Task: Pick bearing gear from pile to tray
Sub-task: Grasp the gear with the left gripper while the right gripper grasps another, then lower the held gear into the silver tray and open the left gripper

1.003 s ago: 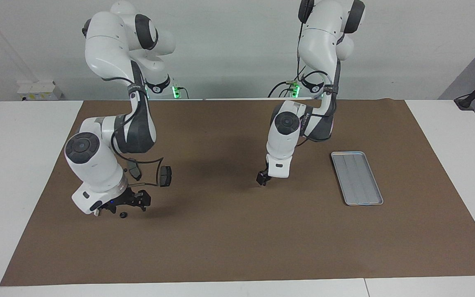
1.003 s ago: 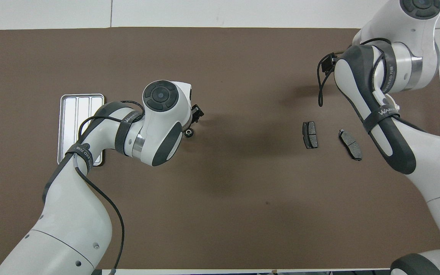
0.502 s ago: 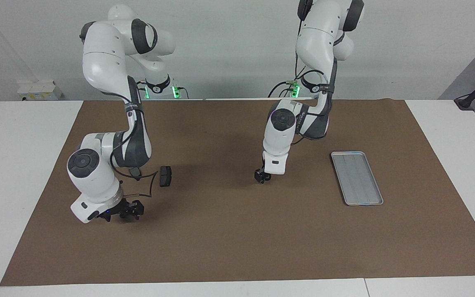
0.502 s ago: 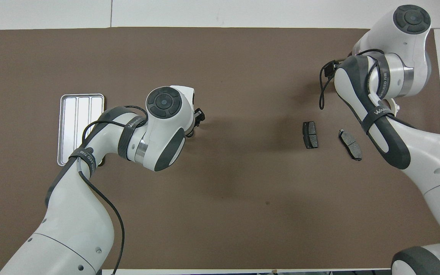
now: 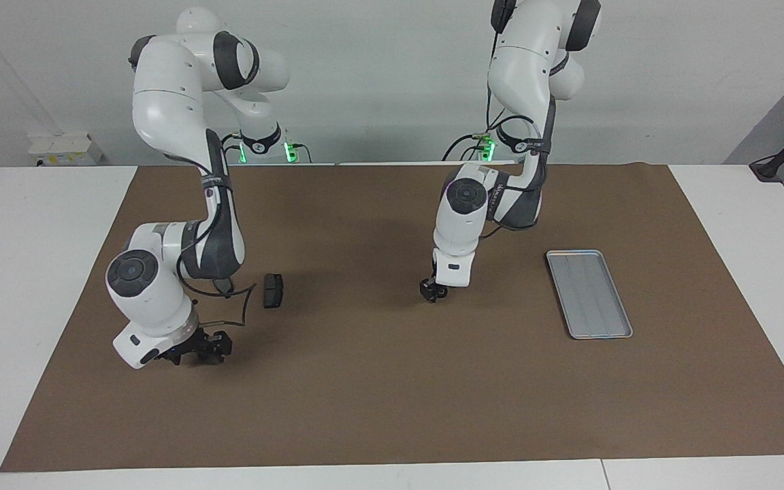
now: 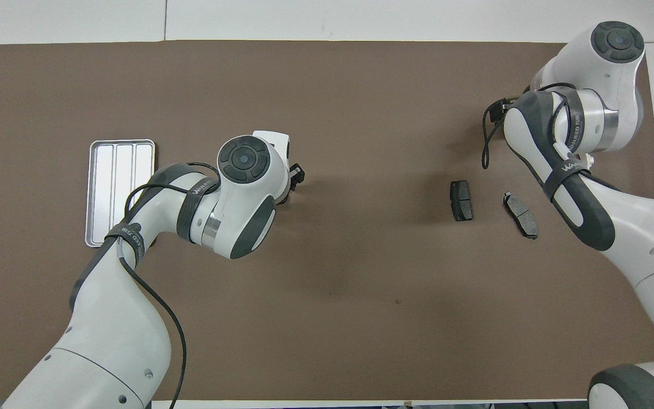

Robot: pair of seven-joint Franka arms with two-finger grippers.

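Roughly, per both views:

- Left gripper (image 5: pixel 433 290) hung low over the brown mat (image 5: pixel 392 395), about mid-table, between the tray and the plates. The overhead view showed only its black tip (image 6: pixel 296 175) poking out from under the wrist.
- Left grip state: couldn't tell. There was a rounded dark blob at the tip, and it was unclear whether that was a small black part or the gripper itself.
- Right gripper (image 5: pixel 205 347) sat very low over the mat twd the right arm's end of the table. In the overhead view it was hidden under its own arm. Grip state: open.
- Tray (image 5: pixel 589 292) lay flat on the mat twd the left arm's end, well apart from both grippers. It was silver-grey w/ lengthwise ridges. In the overhead view (image 6: pixel 117 170) the left arm covered its nearer corner.
- Pile: two dark grey plates lay on the mat near the right arm, side by side and not touching. One plate (image 6: pixel 461 200) was closer to mid-table, the other plate (image 6: pixel 520 214) just beside the right arm's link.
- The bearing gear couldn't be picked out for sure in either view.
- Writing: the black cable strap (image 6: pixel 199 186) on the left arm carried white lettering starting "WAN"; the rest was not readable. The right arm's strap (image 6: pixel 568 167) had the same print.
- Green lights (image 5: pixel 288 151) glowed at the arm bases.
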